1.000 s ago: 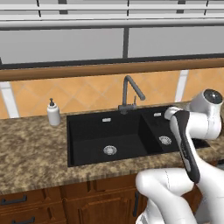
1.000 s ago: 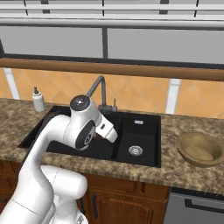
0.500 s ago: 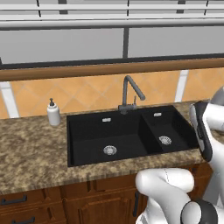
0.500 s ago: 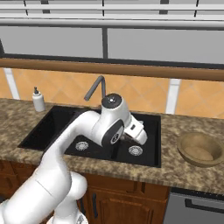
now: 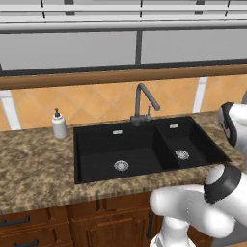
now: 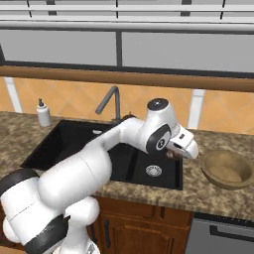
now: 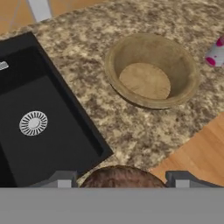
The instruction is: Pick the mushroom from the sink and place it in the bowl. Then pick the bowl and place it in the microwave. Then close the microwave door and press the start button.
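Arm's swinging away from the sink, gripper still clamping the mushroom, wooden bowl waiting at 12 o'clock.

Matt wood bowl; speckled stone counter

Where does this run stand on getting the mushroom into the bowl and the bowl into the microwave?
Done: the mushroom is out of the sink, held between the fingers of the claw in the hand view. In hand: carrying it above the counter toward the wooden bowl, which is empty. Left: dropping the mushroom in, moving the bowl into the microwave, closing the door and pressing start.
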